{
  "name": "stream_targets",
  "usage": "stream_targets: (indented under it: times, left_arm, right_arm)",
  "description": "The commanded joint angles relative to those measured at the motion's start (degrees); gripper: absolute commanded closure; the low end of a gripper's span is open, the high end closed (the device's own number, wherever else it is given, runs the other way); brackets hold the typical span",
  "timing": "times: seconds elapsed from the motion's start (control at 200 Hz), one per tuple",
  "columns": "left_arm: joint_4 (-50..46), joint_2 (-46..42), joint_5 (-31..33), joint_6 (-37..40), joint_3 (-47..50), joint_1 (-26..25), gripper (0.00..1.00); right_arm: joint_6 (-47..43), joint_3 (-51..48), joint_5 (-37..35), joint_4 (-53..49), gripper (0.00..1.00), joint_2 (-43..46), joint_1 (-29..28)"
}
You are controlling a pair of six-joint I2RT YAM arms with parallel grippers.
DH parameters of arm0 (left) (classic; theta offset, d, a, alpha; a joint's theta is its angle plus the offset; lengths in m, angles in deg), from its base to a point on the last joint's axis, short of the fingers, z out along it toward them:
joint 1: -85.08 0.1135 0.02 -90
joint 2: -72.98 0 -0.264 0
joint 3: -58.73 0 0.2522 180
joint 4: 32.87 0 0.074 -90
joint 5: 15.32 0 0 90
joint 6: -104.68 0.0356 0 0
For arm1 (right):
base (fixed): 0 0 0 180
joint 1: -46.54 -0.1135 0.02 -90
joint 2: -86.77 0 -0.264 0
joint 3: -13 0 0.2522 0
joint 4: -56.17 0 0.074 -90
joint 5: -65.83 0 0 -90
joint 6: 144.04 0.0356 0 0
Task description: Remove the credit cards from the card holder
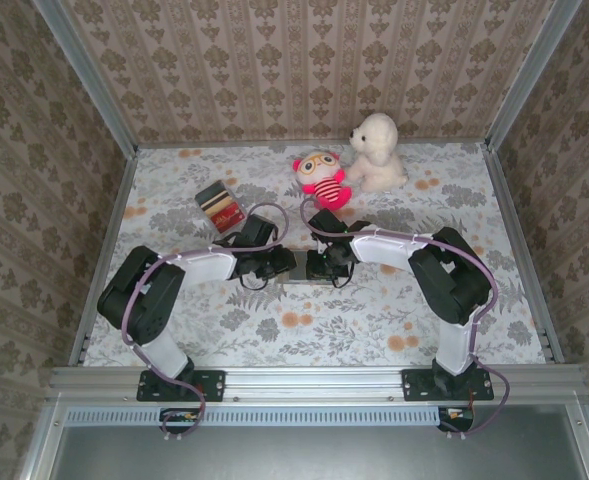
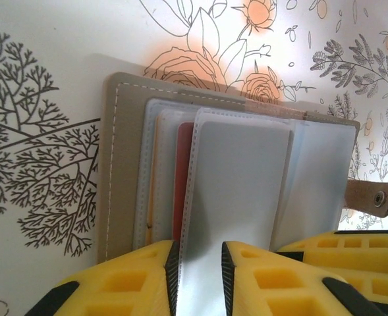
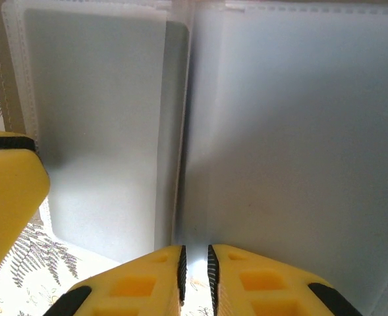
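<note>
**Clerk:** Where the two arms met, what was listed between them?

**Checker:** Item one: card holder point(image 2: 124, 164). It lay open and flat on the flowered table point(image 1: 374, 320), with the cover underneath and the clear sleeves fanned on top. It sat directly ahead of both sets of fingers, which faced each other across it.

**Clerk:** State of the left gripper point(image 2: 199, 251)?

**Checker:** Partly open and closing, over one frosted sleeve leaf point(image 2: 240, 178) of the card holder. The leaf lay flat beneath the two black pads and ahead of them.

**Clerk:** And the right gripper point(image 3: 195, 255)?

**Checker:** Fingers nearly together, pinching a thin sleeve edge where two leaves met. Which leaf it was, I could not tell. In the left wrist view its yellow fingers showed just to the right of the left gripper's.

**Clerk:** And the credit cards point(image 1: 221, 205)?

**Checker:** Item two: a small stack, red, gold and dark. It lay loose on the table on the far side of the left gripper's wrist, well apart from the holder. Item three: one red card point(image 2: 184, 178), inside a sleeve just left of the leaf under the left gripper, with only a strip showing.

**Clerk:** Fittings?

**Checker:** One snap tab point(image 2: 373, 195) on the holder's edge, ahead and to the right of the left gripper's fingers.

**Clerk:** Sundries?

**Checker:** One red-striped doll point(image 1: 323, 178) and one white dog point(image 1: 377, 152), side by side, well beyond the right gripper.
</note>
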Motion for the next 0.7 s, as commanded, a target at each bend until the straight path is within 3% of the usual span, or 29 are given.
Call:
stream_targets:
  times: [0.0,0.185,0.365,0.695]
  left_arm:
    - [3.2,-0.8,-3.6,0.1,0.3,0.6,0.76]
    - [10.3,-1.1,-8.5,-1.1,2.8,1.7,0.76]
    - [9.2,-1.0,-8.6,-0.1,2.9,1.8,0.76]
    - [-0.3,-2.1,-3.3,4.6,0.9,2.0,0.99]
  right_arm:
    - [0.3,0.9,-1.0,-2.3,0.78,-2.4,0.2]
    - [0.3,0.9,-0.6,-2.2,0.78,-2.3,0.2]
    - [0.3,1.0,-0.2,-2.1,0.78,-2.0,0.3]
    - [-1.2,-0.8,0.6,0.2,0.72,6.3,2.9]
